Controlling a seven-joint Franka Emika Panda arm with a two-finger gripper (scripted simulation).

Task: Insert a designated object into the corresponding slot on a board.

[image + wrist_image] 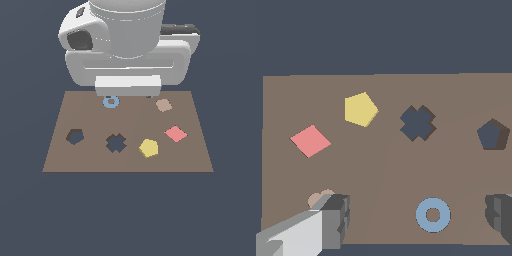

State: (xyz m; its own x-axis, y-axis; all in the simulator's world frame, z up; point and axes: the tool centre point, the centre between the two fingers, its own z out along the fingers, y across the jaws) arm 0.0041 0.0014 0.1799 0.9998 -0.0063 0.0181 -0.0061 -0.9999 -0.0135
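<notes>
The yellow pentagon block [148, 148] [360, 109] lies flat on the brown board [90, 160] [381, 170], towards the exterior view's right. The dark pentagon slot [75, 136] [491, 135] sits near the board's left side in the exterior view, with nothing in it. My gripper [128, 95] [418, 215] hangs above the board's far edge, well away from the block and the slot. It is open wide, with its fingers [336, 220] far apart and holding nothing. In the exterior view the arm's white hand hides most of the fingers.
A dark cross-shaped cut-out [116, 143] [417, 123] lies between the slot and the yellow block. A pink-red square tile [175, 133] [310, 141], a tan block [163, 105] [320, 199] and a blue ring [111, 102] [433, 215] rest on the board; the ring lies below the gripper.
</notes>
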